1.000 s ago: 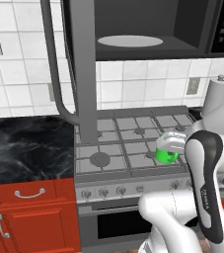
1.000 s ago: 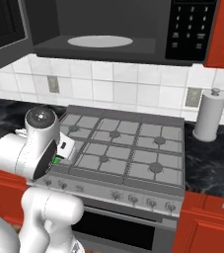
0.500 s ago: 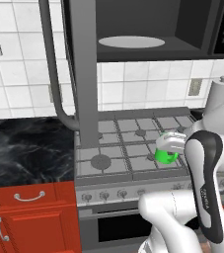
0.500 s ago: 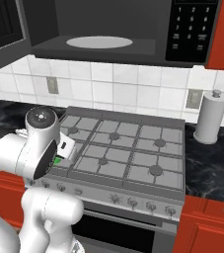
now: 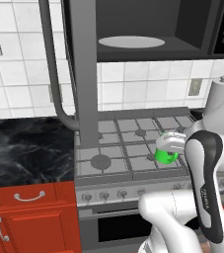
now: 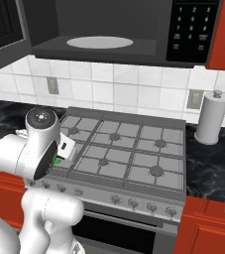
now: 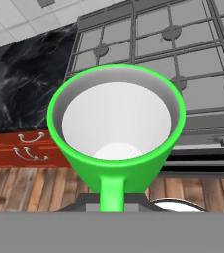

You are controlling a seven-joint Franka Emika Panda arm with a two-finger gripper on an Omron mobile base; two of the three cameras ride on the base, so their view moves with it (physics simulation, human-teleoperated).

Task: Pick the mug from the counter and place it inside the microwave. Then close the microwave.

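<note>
Above the front right part of the grey gas stovetop (image 5: 133, 143), the two-finger gripper (image 5: 170, 144) is clenched on the small bright green cylindrical mug (image 5: 165, 155), which hangs in the air clear of the grates. From the hand camera the mug (image 7: 116, 126) is seen from above its mouth: green rim, pale white inside, its side handle pointing down toward the fingers, with the stovetop (image 7: 182, 54) behind it and a strip of wooden floor (image 7: 29, 190) under it. From the right base camera, a sliver of the green mug (image 6: 57, 160) peeks out beside the white arm.

Higher up sits the large dark grey-black over-range microwave (image 5: 182, 29), its grey-framed door (image 5: 81, 74) swung wide open with the long curved grey handle (image 5: 52, 69) facing the room, and the pale round turntable (image 5: 131, 42) bare. Left of the stove lies the black stone-like countertop with white marble veins (image 5: 27, 146) over red cabinets (image 5: 27, 217). A white paper towel roll (image 6: 210, 119) stands on the counter right of the stove.
</note>
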